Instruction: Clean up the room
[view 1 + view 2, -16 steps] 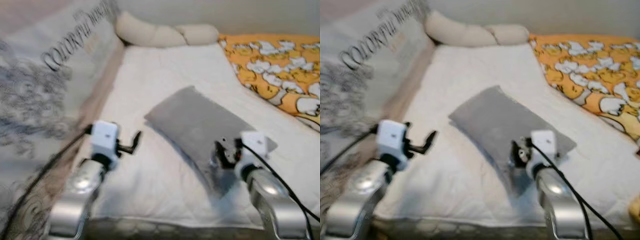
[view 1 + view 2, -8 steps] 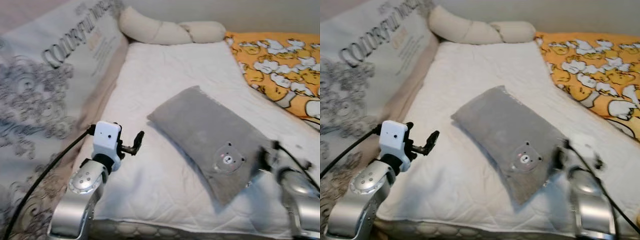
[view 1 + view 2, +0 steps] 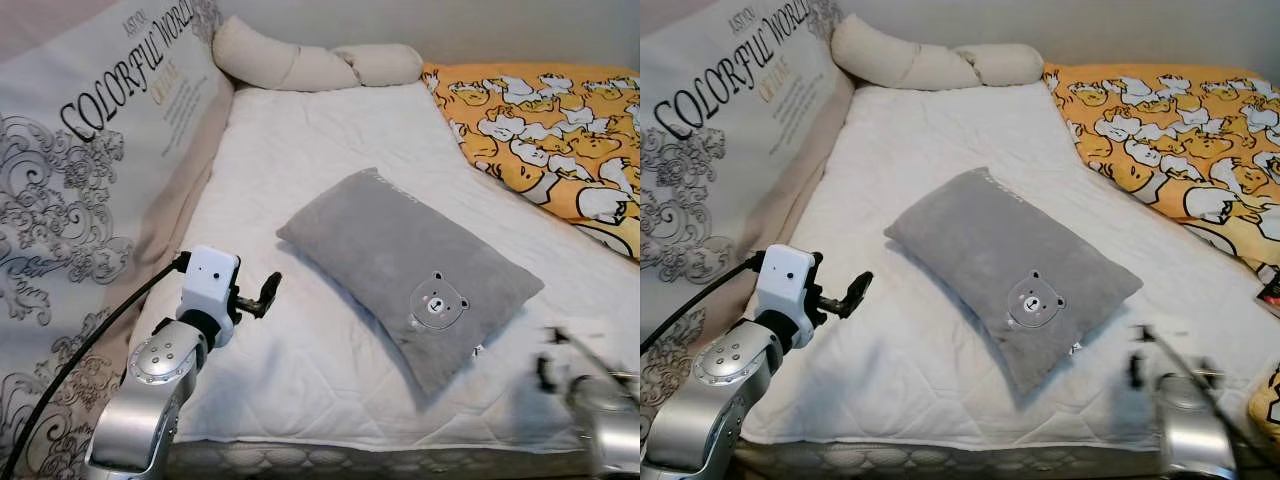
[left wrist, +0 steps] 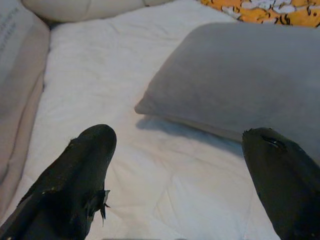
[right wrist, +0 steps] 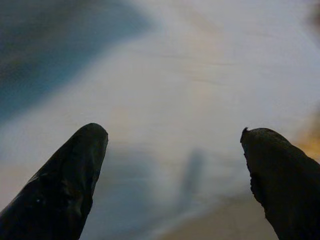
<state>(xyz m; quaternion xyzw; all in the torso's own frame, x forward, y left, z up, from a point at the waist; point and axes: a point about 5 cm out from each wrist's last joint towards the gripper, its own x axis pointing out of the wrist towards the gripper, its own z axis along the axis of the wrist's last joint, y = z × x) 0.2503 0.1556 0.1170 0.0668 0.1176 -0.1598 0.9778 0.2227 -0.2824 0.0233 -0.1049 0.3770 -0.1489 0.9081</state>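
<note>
A grey pillow (image 3: pixel 410 265) with a small bear face lies slanted on the white mattress (image 3: pixel 330 130). My left gripper (image 3: pixel 262 295) hovers over the sheet just left of the pillow's near corner, open and holding nothing. In the left wrist view the gripper (image 4: pixel 182 136) points at the pillow (image 4: pixel 240 80), with its two black fingers (image 4: pixel 85 165) wide apart. My right gripper (image 3: pixel 562 362) is blurred, low at the bed's near right edge, clear of the pillow. Its wrist view shows the fingers (image 5: pixel 75 170) spread over a smeared pale surface.
An orange blanket (image 3: pixel 540 110) with a duck print covers the bed's far right. A beige bolster (image 3: pixel 300 65) lies along the head end. A printed fabric panel (image 3: pixel 90 170) rises along the left side. Something dark shows at the right edge (image 3: pixel 1270 292).
My right gripper has drawn back off the grey pillow to the bed's near right edge. The pillow now lies free. The camera shifted a little; the left arm stayed put.
</note>
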